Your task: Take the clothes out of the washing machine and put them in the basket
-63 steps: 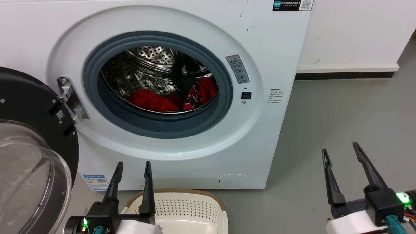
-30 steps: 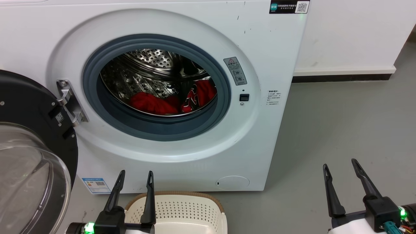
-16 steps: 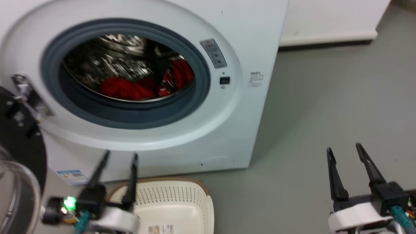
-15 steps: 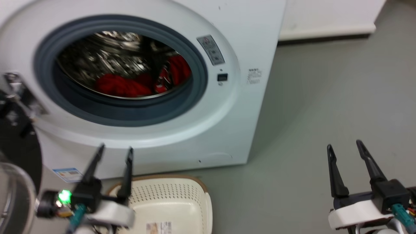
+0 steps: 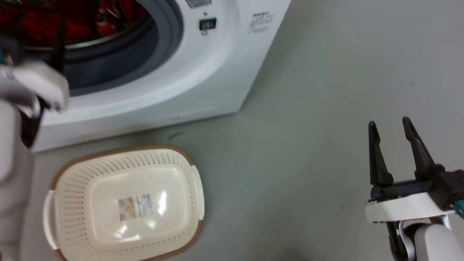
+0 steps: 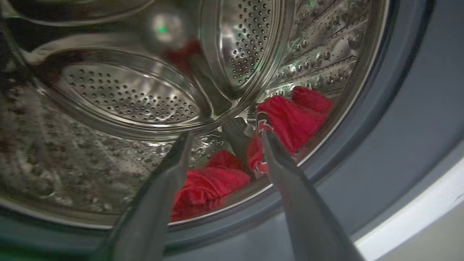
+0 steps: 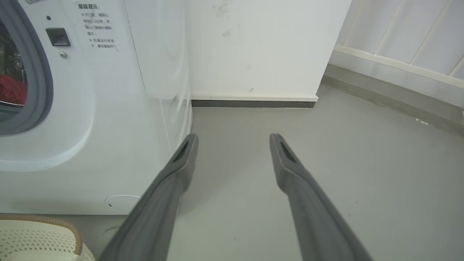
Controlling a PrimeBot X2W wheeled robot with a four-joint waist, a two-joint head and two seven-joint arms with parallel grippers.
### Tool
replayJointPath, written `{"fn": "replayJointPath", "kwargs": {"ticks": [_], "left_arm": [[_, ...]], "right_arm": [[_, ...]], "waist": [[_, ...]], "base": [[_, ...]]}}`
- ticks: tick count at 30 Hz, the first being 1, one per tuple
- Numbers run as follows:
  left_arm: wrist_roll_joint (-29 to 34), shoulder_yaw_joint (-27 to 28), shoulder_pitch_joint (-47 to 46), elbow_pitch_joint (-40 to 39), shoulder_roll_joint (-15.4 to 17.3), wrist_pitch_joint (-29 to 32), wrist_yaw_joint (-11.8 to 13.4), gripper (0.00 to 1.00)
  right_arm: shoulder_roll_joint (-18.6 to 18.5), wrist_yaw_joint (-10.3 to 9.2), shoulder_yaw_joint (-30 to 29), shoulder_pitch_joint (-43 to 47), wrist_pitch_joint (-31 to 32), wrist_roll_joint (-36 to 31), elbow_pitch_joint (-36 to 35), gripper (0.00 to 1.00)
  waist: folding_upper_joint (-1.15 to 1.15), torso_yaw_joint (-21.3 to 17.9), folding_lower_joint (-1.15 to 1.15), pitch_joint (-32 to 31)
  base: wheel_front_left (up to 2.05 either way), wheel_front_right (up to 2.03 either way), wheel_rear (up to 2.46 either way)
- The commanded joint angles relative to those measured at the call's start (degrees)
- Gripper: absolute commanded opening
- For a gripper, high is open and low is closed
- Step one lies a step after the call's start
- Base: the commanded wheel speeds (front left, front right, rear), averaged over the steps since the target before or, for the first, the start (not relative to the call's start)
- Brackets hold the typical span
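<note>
Lying crumpled in the drum (image 6: 127,94), red clothes (image 6: 290,119) face the wide-spread left end effector (image 6: 224,135).

The washing machine's (image 5: 203,72) grey rim (image 6: 398,127) frames an open way to the clothes (image 6: 210,181).

**Bright room, dim drum**

Light from above glares white off the cream perforated plastic basket (image 5: 72,195). That head view's upper left is smeared across the pale forearm (image 5: 32,83) and the large white front-loading washing machine (image 5: 203,72). The left wrist view is dim and soft: the perforated steel drum (image 6: 127,98) mirrors a green glint, and the left end effector (image 6: 224,132) is out of focus. The right wrist view is bright, crisp, bowed at its edges.
</note>
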Motion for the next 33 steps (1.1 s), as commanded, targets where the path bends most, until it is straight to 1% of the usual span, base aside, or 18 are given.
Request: {"fn": "replayJointPath", "kwargs": {"ticks": [1, 8, 9, 13, 17, 22, 26, 29, 33], "left_arm": [[-0.9, -1.5, -4.2, 2.0, 1.4, 3.0, 0.0, 1.0], [-4.0, -11.0, -25.3, 10.3, 8.3, 20.0, -0.1, 1.0], [-4.0, -11.0, -25.3, 10.3, 8.3, 20.0, -0.1, 1.0], [-5.8, -14.7, -35.0, 14.8, 10.7, 29.8, -0.1, 1.0], [-7.3, -17.0, -42.6, 18.3, 12.9, 39.6, -0.1, 1.0], [-7.3, -19.2, -48.2, 21.0, 14.8, 47.6, -0.1, 1.0], [-7.9, -20.2, -49.9, 22.7, 16.4, 52.6, 0.0, 1.0], [-8.4, -21.4, -50.1, 22.8, 17.6, 55.1, 0.0, 1.0], [-9.6, -21.1, -49.1, 23.1, 18.8, 56.5, 0.0, 1.0]], "right_arm": [[0.1, -0.04, 0.4, -1.5, -0.1, 0.6, -0.5, 1.0], [0.1, -0.04, 3.4, -3.8, -0.1, 3.3, -1.4, 1.0], [0.1, -0.04, 3.4, -3.8, -0.1, 3.3, -1.4, 1.0], [0.1, -0.04, 5.2, -3.8, -0.1, 4.3, -1.8, 1.0], [0.1, -0.04, 6.6, -3.7, -0.1, 5.3, -2.1, 1.0], [0.1, -0.04, 8.2, -3.5, -0.1, 6.5, -2.5, 1.0], [0.1, -0.04, 9.2, -3.4, -0.1, 6.9, -2.6, 1.0], [0.1, -0.04, 9.4, -3.4, -0.1, 7.1, -2.8, 1.0], [0.1, -0.04, 9.9, -3.7, -0.1, 7.5, -2.9, 1.0]], "waist": [[0.0, -3.7, -0.02, 7.0], [0.0, -6.7, -0.02, 13.5], [0.0, -6.7, -0.02, 13.5], [0.0, -8.5, -0.02, 15.8], [0.0, -10.0, -0.02, 17.7], [0.0, -11.2, -0.02, 19.6], [0.0, -12.0, -0.02, 20.5], [0.0, -12.1, -0.02, 21.2], [0.0, -12.3, -0.02, 22.1]], "base": [[0.0, 0.0, 0.0], [0.0, 0.0, 0.0], [0.0, 0.0, 0.0], [0.0, 0.0, 0.0], [0.0, 0.0, 0.0], [0.0, 0.0, 0.0], [0.0, 0.0, 0.0], [0.0, 0.0, 0.0], [0.0, 0.0, 0.0]]}}
